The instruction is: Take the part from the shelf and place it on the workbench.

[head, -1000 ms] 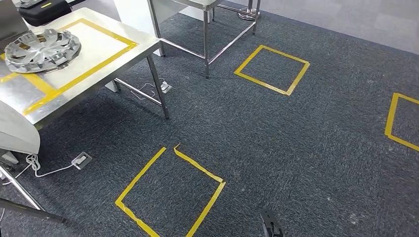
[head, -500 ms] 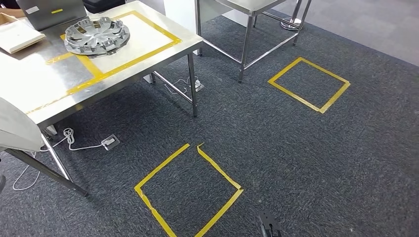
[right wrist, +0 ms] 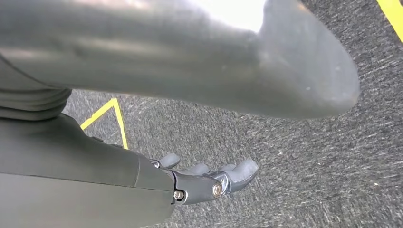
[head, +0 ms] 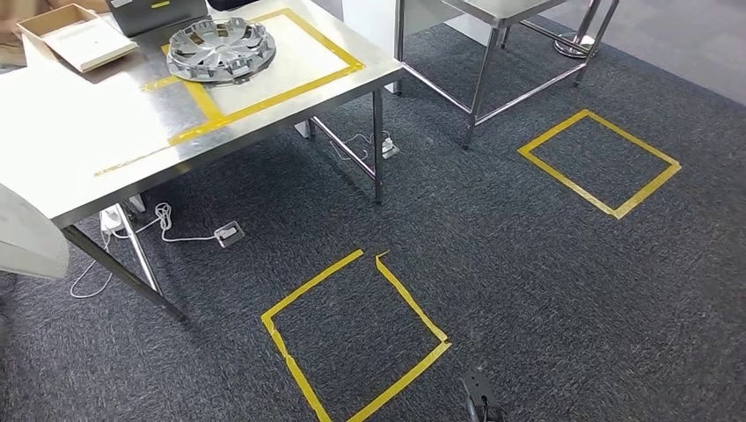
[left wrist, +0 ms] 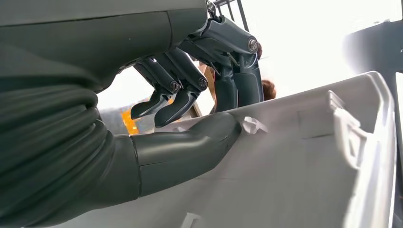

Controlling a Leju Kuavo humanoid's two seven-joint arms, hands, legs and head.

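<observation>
Workbench (head: 88,149) (hubcap (head: 221,50), seemingly unlabelled)

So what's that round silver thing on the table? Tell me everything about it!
The hubcap is a round wheel cover, silvery grey and shiny like plastic or metal. It has curved spokes with gaps between them and a raised rim. It lies flat on the steel table, near the far end, resting partly on a yellow tape line marked on the tabletop. Nothing else touches it.
</observation>
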